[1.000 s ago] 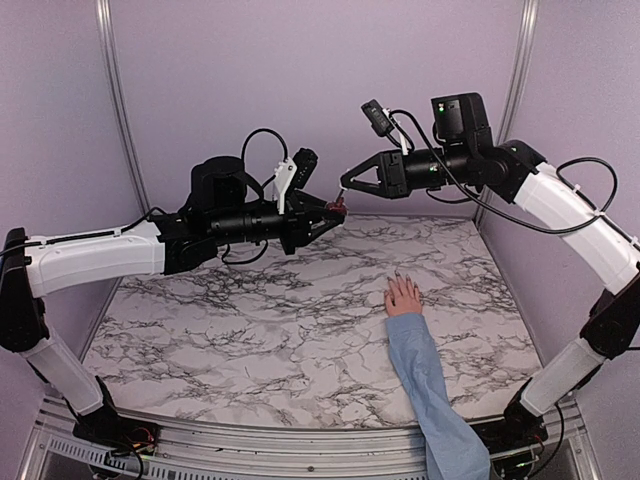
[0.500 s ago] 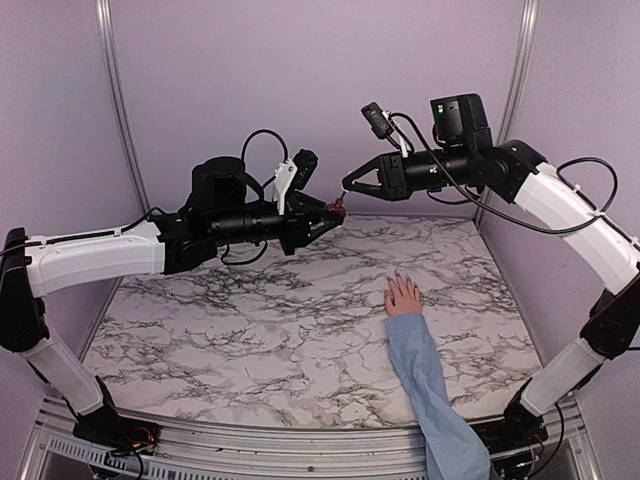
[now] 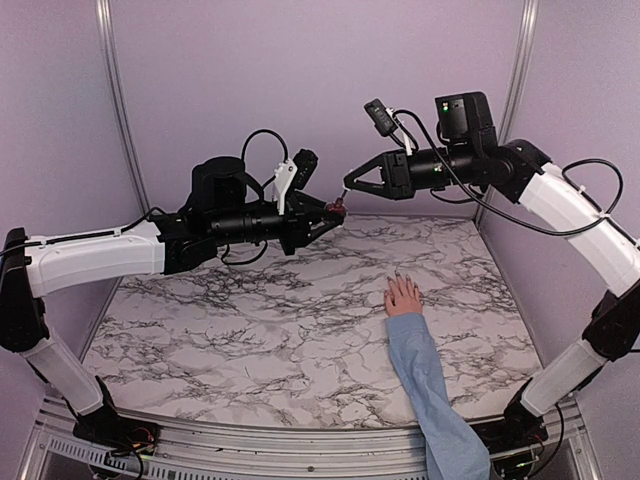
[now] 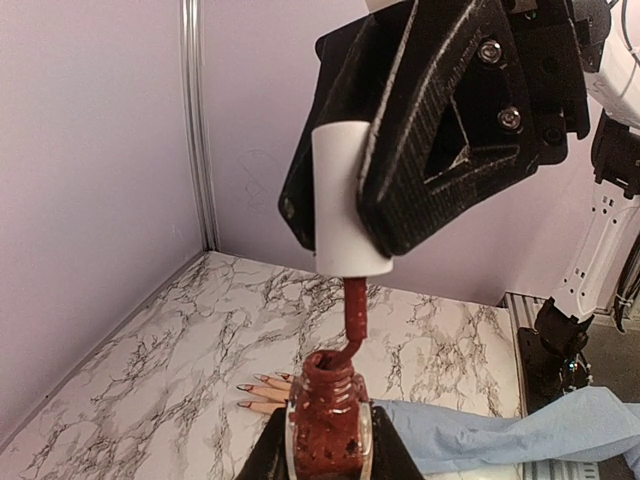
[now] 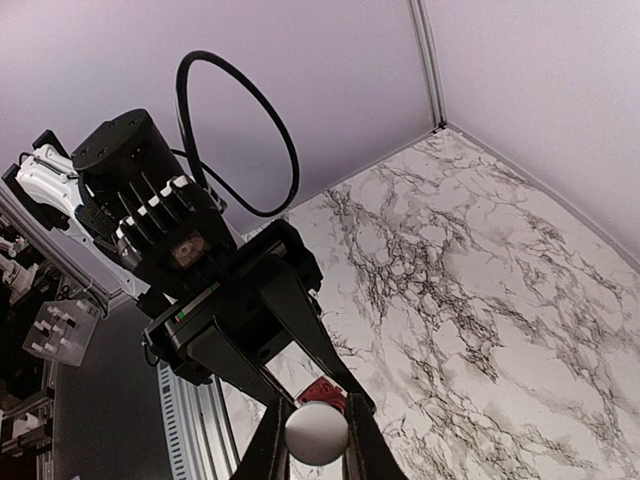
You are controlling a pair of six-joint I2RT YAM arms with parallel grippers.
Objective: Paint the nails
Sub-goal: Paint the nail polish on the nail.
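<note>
the step in hand looks like loading the brush. the left arm [image 3: 95, 255] reaches out above the worktop [image 3: 250, 320], its jaws clamped on a small bottle [image 4: 327, 415] of dark red polish, held upright in the air. the right arm [image 3: 570, 210] comes in from the opposite side, its jaws pinched on the white cap [image 4: 343, 200]. the brush [image 4: 354, 315] hanging from that cap is mostly out of the bottle, its tip bent against the rim of the neck and thick with polish.

the hand [image 3: 404, 297] lies flat, palm down, on the worktop, right of middle and well apart from both arms, with a light-blue sleeve [image 3: 432, 395] running back toward the near edge. the nails [image 4: 254, 385] point toward the far wall. whether any is already coated i cannot tell.

next, i judge, the brush has to come clear of the neck, ideally wiped on the rim so no drop falls, then travel down and across to the fingertips. that calls for the right arm to tilt the cap so the bristles meet a nail flat and lightly, while the left holds the bottle upright.
</note>
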